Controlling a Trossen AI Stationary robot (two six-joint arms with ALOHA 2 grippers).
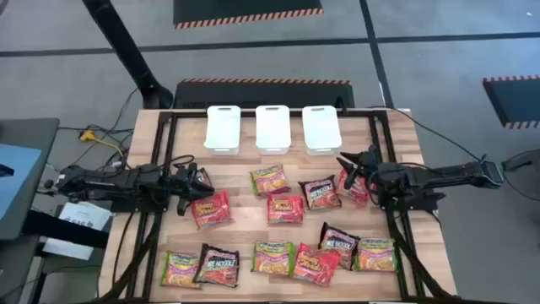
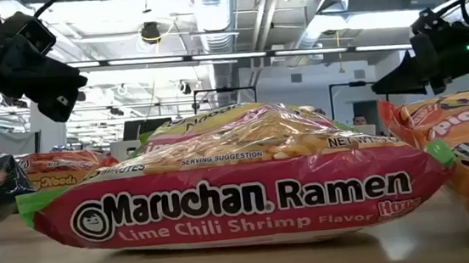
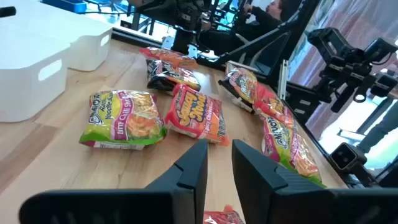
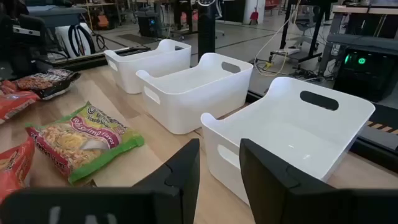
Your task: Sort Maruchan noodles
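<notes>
Several Maruchan noodle packets lie flat on the wooden table: a red one [image 1: 211,208] at the left, a green-yellow one [image 1: 268,179], a red one [image 1: 285,208] and a black one [image 1: 320,192] in the middle, a red one [image 1: 353,187] at the right. A row lies along the near edge [image 1: 272,257]. My left gripper [image 1: 198,181] hovers open just above the left red packet's far edge [image 3: 221,218], nothing between its fingers [image 3: 193,168]. My right gripper [image 1: 346,167] stands open above the right red packet, facing the bins.
Three white bins [image 1: 223,127] [image 1: 273,127] [image 1: 321,127] stand side by side along the far edge and hold nothing; the right wrist view shows all three. A dark frame [image 1: 169,127] borders the table. A lime chili shrimp packet [image 2: 239,182] fills the low view.
</notes>
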